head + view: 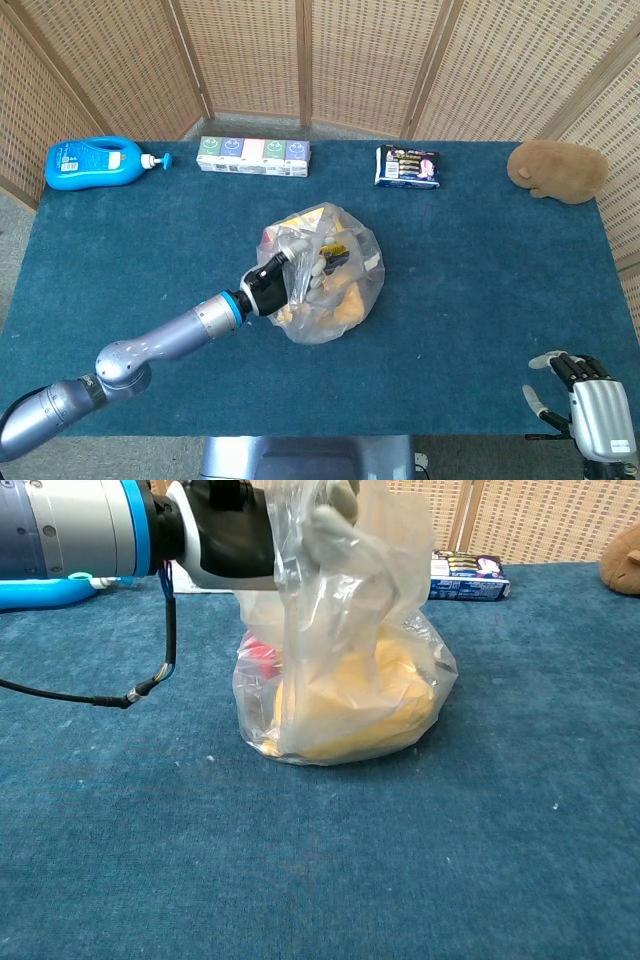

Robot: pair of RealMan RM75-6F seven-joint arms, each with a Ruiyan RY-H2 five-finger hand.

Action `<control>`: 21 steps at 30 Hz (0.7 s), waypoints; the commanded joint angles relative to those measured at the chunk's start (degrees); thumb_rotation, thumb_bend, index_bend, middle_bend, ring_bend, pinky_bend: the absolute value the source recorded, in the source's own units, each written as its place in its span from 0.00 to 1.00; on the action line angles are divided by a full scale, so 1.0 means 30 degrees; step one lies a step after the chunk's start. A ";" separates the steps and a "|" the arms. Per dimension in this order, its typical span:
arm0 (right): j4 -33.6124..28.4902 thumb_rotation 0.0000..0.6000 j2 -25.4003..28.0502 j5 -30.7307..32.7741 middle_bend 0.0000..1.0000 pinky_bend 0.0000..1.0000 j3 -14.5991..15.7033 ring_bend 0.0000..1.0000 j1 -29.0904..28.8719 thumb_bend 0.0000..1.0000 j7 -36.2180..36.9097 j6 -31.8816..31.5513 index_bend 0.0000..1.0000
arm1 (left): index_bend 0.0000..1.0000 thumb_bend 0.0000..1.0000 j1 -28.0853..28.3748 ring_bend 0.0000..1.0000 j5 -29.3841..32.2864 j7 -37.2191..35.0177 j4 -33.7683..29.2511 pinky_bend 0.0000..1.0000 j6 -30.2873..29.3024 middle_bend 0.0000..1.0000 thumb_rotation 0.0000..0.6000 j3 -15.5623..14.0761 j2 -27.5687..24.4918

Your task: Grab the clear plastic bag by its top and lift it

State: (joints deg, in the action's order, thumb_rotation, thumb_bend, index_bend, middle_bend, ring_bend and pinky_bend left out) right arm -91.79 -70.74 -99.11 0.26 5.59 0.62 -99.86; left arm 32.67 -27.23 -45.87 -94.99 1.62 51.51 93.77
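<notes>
The clear plastic bag (345,290) sits mid-table with yellow and red items inside; in the chest view the bag (350,705) rests with its base on the blue cloth. My left hand (300,280) reaches into the gathered top from the left and grips the film. In the chest view the left hand (250,535) holds the bag's neck pulled upward, its fingers partly veiled by plastic. My right hand (590,410) rests at the table's near right corner, fingers apart, holding nothing.
Along the far edge lie a blue pump bottle (95,163), a row of small cartons (253,155), a dark snack pack (407,166) and a brown plush toy (558,170). A black cable (165,630) hangs under my left wrist.
</notes>
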 commanded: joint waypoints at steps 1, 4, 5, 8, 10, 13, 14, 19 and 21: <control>-0.0019 1.00 0.0001 -0.0008 0.46 0.35 -0.0005 0.49 -0.0007 0.29 -0.0028 0.0003 0.44 | 0.29 0.46 0.0430 0.64 -0.0275 0.0170 -0.0218 0.76 -0.0527 0.65 0.70 -0.0481 -0.0405; -0.0064 1.00 0.0007 -0.0026 0.46 0.35 -0.0005 0.49 -0.0017 0.29 -0.0078 0.0013 0.44 | 0.29 0.59 0.0807 0.64 -0.0400 0.0206 -0.0404 0.77 -0.1026 0.65 0.75 -0.0878 -0.0729; -0.0085 1.00 0.0014 -0.0023 0.46 0.35 -0.0011 0.49 -0.0023 0.29 -0.0102 0.0022 0.44 | 0.29 0.62 0.0907 0.64 -0.0378 0.0147 -0.0446 0.77 -0.1125 0.65 0.76 -0.0940 -0.0806; -0.0194 1.00 0.0055 -0.0016 0.46 0.35 -0.0033 0.49 -0.0049 0.29 -0.0191 0.0056 0.44 | 0.29 0.69 0.1319 0.64 -0.0356 0.0034 -0.0397 0.78 -0.1623 0.65 0.77 -0.1221 -0.1001; -0.0257 1.00 0.0056 0.0009 0.46 0.35 -0.0053 0.49 -0.0080 0.29 -0.0255 0.0116 0.44 | 0.30 0.73 0.1565 0.64 -0.0055 -0.0312 -0.0424 0.79 -0.2112 0.65 0.79 -0.1358 -0.1070; -0.0339 1.00 0.0032 0.0021 0.46 0.35 -0.0075 0.49 -0.0161 0.29 -0.0401 0.0256 0.44 | 0.35 0.77 0.2149 0.65 0.0486 -0.0850 -0.0506 0.81 -0.3053 0.65 0.83 -0.1654 -0.1241; -0.0357 1.00 0.0027 0.0019 0.46 0.35 -0.0082 0.49 -0.0175 0.29 -0.0432 0.0274 0.44 | 0.37 0.77 0.2309 0.65 0.0648 -0.1000 -0.0544 0.81 -0.3224 0.65 0.83 -0.1722 -0.1299; -0.0394 1.00 0.0021 0.0116 0.46 0.35 -0.0097 0.49 -0.0174 0.29 -0.0486 0.0317 0.44 | 0.37 0.76 0.2652 0.67 0.1401 -0.1979 -0.0822 0.82 -0.3409 0.65 0.85 -0.1456 -0.1331; -0.0370 1.00 0.0013 0.0149 0.46 0.35 -0.0088 0.49 -0.0159 0.29 -0.0452 0.0317 0.44 | 0.37 0.76 0.2683 0.67 0.1348 -0.2068 -0.0877 0.82 -0.3298 0.65 0.86 -0.1281 -0.1338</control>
State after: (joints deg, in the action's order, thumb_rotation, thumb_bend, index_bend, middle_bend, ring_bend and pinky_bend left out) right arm -92.91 -70.70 -98.67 -0.01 5.10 -0.76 -98.91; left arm 40.58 -23.23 -51.90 -97.44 -8.42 47.42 89.79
